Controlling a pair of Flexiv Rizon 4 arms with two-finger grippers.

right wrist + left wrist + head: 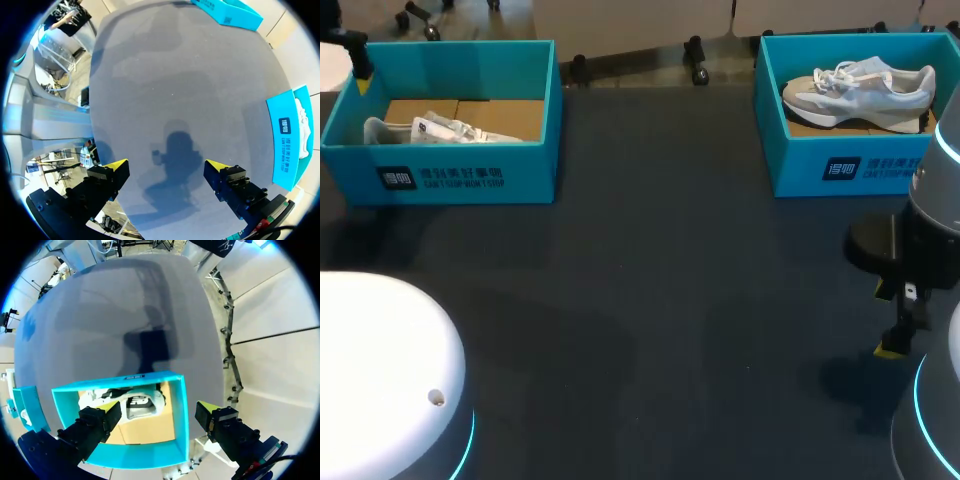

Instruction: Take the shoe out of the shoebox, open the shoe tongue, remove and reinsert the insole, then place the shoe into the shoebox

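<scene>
Dark grey worktop [650, 300] carries two teal shoeboxes at its far edge. The left shoebox [182, 415] sits directly under the left fingers [95, 425], which are spread wide, holding and touching nothing. Its open top fills the gap between their yellow tips. Inside, a white shoe [142, 402] lies on the brown cardboard floor along the box's near side, between the two tips and closer to one of them.

The right fingers [107, 175] hang just as wide apart over bare worktop, with only their shadow between them. The right shoebox [286, 140] stands well off to one side of them. It holds a pale grey-and-white sneaker [860, 88] with white laces.
</scene>
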